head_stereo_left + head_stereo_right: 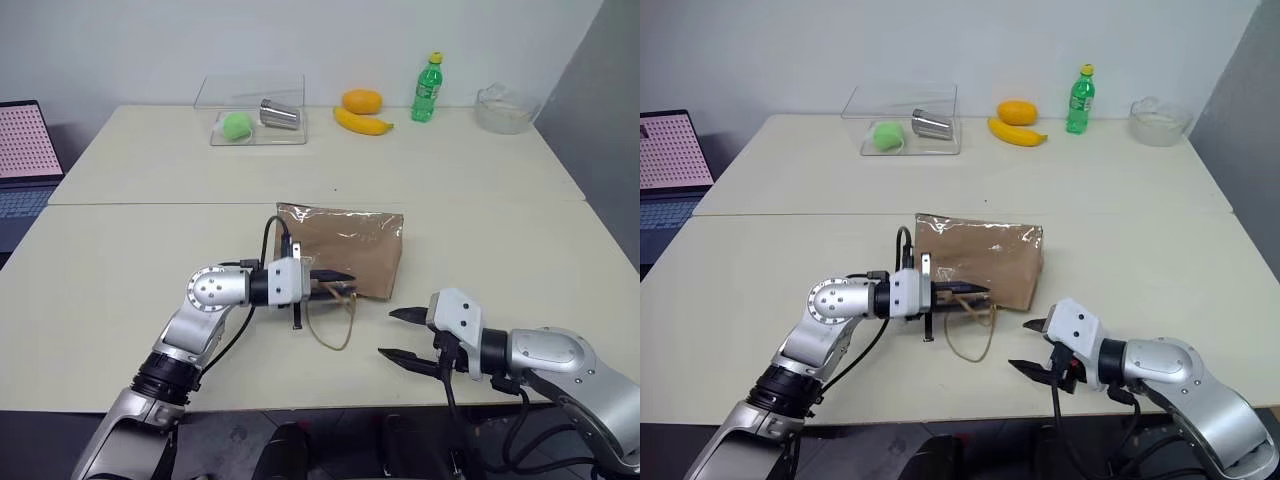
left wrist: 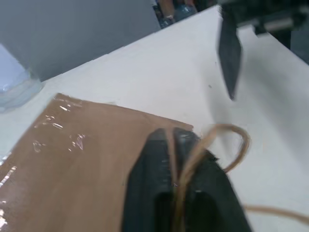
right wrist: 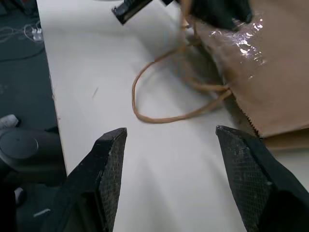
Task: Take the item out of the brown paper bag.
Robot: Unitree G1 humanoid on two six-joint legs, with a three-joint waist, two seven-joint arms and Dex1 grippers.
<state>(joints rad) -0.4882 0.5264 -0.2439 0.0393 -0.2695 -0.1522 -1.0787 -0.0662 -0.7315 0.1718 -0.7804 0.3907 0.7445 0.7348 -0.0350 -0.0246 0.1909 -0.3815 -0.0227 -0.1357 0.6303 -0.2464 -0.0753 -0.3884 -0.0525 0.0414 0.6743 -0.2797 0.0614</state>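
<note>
- Table (image 1: pixel 150 250): pale surface made of joined panels, with a seam running across it behind the bag.
- Laptop (image 1: pixel 25 160): at the far left edge, screen lit with a pink pattern.
- Brown paper bag (image 1: pixel 345 245): lies flat near the table centre, mouth toward the robot. Strips of clear tape shine along its far edge. One tan loop handle (image 1: pixel 335 320) trails onto the table in front of the mouth.
- Clear tray (image 1: pixel 255 110): at the far side, holds a green ball (image 1: pixel 236 125) and a metal cup (image 1: pixel 280 114) lying on its side.
- Glass bowl (image 1: pixel 505 108): at the far right corner.
- Left gripper (image 1: pixel 335 282): pointing toward the robot's right at the bag mouth, fingers clamped together on a handle strand; the left wrist view shows the strand running between the two black fingers (image 2: pixel 149 193).
- Right gripper (image 1: pixel 400 335): just beside the bag's near right corner, above the table, fingers spread apart with nothing between them. The loop handle lies ahead of it in the right wrist view.
- Green bottle (image 1: pixel 427 88): upright at the far side, yellow cap.
- Banana (image 1: pixel 362 122) and orange (image 1: pixel 361 100): touching or nearly so, left of the bottle.
- The item: cannot be seen; whether it is in the bag cannot be told.
</note>
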